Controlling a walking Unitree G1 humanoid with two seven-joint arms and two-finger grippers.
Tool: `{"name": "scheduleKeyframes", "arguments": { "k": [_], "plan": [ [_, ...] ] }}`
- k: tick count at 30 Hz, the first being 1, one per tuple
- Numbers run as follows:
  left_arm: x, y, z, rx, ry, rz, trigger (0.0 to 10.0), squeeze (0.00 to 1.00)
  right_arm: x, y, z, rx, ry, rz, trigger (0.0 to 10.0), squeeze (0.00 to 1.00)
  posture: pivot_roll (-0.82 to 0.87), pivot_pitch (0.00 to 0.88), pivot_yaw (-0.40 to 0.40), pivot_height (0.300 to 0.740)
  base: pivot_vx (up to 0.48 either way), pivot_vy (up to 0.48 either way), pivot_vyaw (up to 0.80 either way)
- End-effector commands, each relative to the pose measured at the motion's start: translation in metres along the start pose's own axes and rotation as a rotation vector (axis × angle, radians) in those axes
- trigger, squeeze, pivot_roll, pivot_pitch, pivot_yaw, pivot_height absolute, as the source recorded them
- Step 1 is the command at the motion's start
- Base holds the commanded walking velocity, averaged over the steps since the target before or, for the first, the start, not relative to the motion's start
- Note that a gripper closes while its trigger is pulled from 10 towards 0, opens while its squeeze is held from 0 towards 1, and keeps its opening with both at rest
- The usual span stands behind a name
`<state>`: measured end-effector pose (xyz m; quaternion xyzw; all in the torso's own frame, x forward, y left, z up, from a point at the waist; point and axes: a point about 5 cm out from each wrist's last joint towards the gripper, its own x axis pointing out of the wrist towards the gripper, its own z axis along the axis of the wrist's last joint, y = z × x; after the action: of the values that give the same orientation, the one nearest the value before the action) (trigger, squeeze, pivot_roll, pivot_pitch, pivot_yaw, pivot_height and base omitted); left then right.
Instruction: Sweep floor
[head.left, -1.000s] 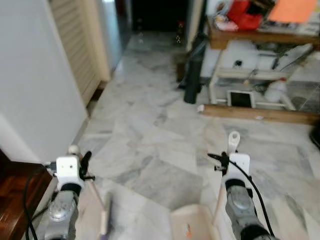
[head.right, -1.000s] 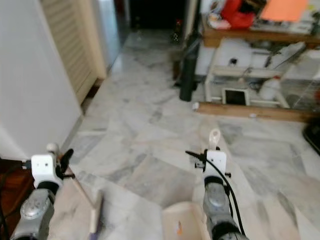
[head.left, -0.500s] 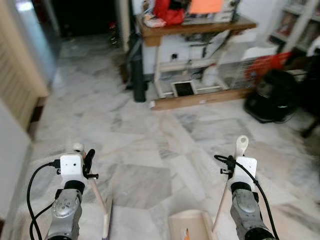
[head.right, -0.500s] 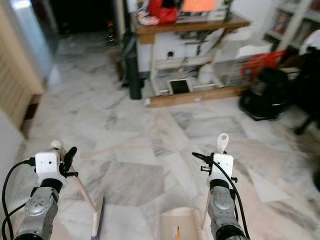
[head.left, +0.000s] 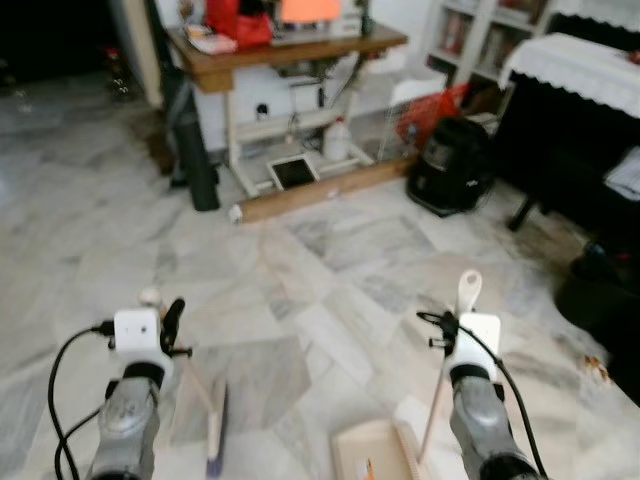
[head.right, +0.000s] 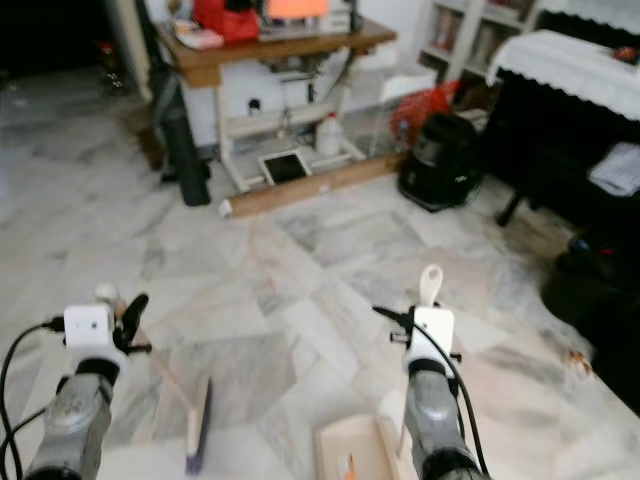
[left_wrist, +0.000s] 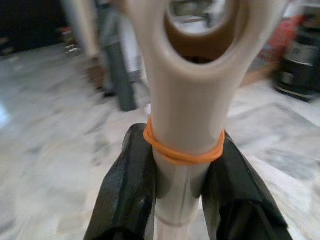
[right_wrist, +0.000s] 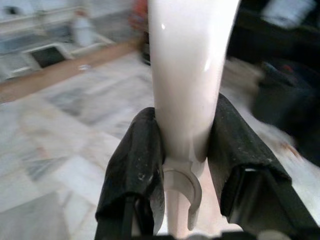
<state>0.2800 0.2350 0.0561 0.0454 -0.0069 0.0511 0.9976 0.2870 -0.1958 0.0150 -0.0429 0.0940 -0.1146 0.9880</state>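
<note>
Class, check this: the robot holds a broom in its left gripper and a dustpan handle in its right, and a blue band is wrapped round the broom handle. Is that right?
Not quite. The band round the broom handle is orange, not blue, as the left wrist view shows. The rest holds: the left gripper is shut on the broom handle and the right gripper on the dustpan handle.

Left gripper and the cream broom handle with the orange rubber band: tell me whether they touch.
Touching. In the left wrist view the left gripper has both black fingers pressed against the cream broom handle, just below the orange rubber band.
</note>
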Motion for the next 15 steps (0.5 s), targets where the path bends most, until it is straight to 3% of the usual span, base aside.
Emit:
{"name": "scheduleKeyframes", "arguments": {
  "k": [1, 15],
  "plan": [
    [0.0030, 0.0005, 0.0067, 0.003, -0.034, 0.001, 10.0, 0.00, 0.0045, -0.0009, 0.0087, 0.004, -0.036, -0.007, 10.0, 0.00, -0.03, 0.000, 0.015, 0.740, 0.000, 0.000, -0.79],
    [0.0031, 0.0006, 0.0067, 0.002, -0.035, 0.000, 10.0, 0.00, 0.0048, -0.0004, 0.0094, 0.004, -0.038, -0.007, 10.0, 0.00, -0.02, 0.000, 0.014, 0.740, 0.000, 0.000, -0.79]
  ]
}}
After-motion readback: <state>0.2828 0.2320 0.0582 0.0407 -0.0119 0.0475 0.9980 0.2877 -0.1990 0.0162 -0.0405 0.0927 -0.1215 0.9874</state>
